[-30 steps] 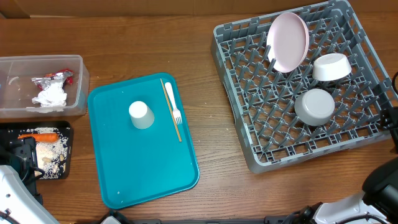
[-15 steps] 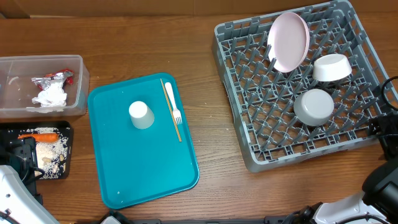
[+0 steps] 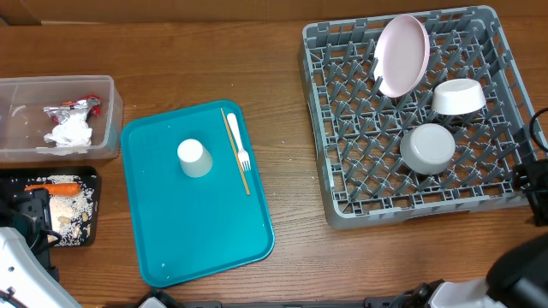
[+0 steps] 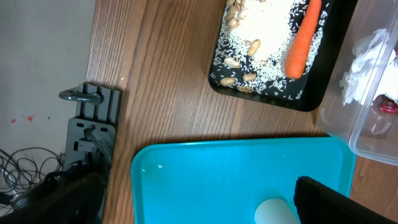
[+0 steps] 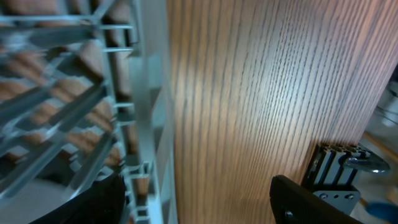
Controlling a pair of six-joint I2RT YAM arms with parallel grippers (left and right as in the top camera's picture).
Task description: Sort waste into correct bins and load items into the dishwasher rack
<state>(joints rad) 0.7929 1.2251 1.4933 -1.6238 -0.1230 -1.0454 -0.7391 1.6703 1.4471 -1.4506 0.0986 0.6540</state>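
The grey dishwasher rack [image 3: 342, 128] stands at the right and holds the pink-white plate [image 3: 402, 56] on edge and two bowls [image 3: 458, 96] [image 3: 428, 147]. My right gripper [image 3: 533, 184] is open at the rack's front wall [image 5: 152, 93]; one finger is inside the wall, the other out over bare wood, gripper [image 5: 193, 199]. The white cup [image 3: 194, 158] and fork [image 3: 237, 141] with its wooden stick lie on the teal tray [image 3: 205, 231]. My left gripper [image 4: 199, 208] hangs open over that tray's edge, the cup [image 4: 273, 211] by its right finger.
The clear tub [image 3: 107, 111] at the far left holds a crumpled napkin [image 3: 68, 133] and a foil wrapper [image 3: 73, 107]. Below it, the black tray [image 3: 90, 210] carries a carrot [image 3: 56, 186] and rice with nuts [image 4: 261, 31]. A black clamp [image 4: 93, 118] sits at the table edge.
The rack has swung clockwise, carrying its dishes, and now sits squarer to the table edge. The left side has not changed.
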